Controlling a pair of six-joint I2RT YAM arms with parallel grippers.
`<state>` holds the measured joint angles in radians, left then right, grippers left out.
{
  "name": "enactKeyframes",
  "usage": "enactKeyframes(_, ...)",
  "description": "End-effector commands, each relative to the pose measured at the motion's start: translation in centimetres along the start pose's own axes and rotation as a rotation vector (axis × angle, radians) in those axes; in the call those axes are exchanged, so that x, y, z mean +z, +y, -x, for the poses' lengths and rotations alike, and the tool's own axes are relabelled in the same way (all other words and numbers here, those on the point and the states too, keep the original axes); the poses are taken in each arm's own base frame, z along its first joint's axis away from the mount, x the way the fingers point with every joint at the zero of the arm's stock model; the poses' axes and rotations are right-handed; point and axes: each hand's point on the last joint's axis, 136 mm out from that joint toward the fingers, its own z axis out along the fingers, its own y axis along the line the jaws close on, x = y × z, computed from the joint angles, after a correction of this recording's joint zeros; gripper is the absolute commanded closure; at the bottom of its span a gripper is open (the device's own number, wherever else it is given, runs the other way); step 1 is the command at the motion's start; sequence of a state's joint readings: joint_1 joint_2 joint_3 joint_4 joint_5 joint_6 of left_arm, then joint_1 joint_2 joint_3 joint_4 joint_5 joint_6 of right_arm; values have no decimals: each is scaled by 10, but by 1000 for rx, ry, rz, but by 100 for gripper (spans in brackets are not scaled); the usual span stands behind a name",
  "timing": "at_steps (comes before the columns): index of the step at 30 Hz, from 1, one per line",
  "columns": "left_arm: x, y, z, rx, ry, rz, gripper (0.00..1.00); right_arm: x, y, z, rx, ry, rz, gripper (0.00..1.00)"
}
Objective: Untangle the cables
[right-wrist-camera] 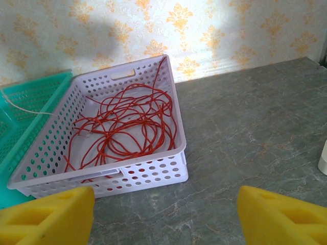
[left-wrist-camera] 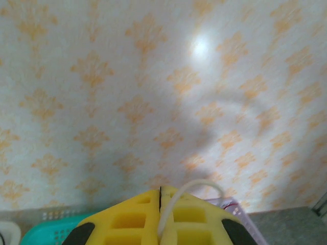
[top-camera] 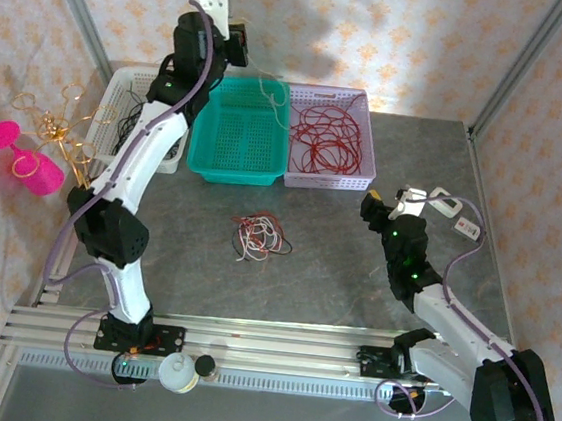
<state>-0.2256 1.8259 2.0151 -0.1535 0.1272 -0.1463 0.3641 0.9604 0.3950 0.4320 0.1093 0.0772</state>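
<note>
Holding red cables (top-camera: 324, 140): lilac basket (right-wrist-camera: 153, 176); left jaws pinch white cable (left-wrist-camera: 199, 181); right jaws parted.

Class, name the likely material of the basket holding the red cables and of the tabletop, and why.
Basket: likely moulded plastic, pale lilac-white, glossy, regular rows of holes. Tabletop: grey with marbled veining and faint sheen; stone-look laminate or metal sheet, cannot tell.

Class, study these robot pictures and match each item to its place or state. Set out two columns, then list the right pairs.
Items
1. red cables
2. white cable
3. mixed cable tangle
4. right hand

Places or states
A. loose on the table
B. open
C. in the lilac basket
D. pinched in the left hand

Pairs: 1-C, 2-D, 3-A, 4-B
</note>
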Motion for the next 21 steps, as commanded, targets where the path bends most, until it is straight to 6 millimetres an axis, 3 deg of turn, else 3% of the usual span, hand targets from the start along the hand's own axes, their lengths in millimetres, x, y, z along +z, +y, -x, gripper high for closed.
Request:
enactKeyframes(1, -8, -8, 15, -21, -37, -39, 100, -4, 1, 20, -3, -46, -14, 26)
enactKeyframes(5, -17, -6, 30, -19, -73, -34, 100, -5, 2, 22, -3, -50, -8, 27)
enactKeyframes(14, -48, -23, 72, -25, -169, -110, 100, -6, 0, 24, -9, -55, -24, 27)
enactKeyframes(21, -36, -9, 56, 3, -130, -57, 100, -5, 3, 23, 0, -49, -8, 27)
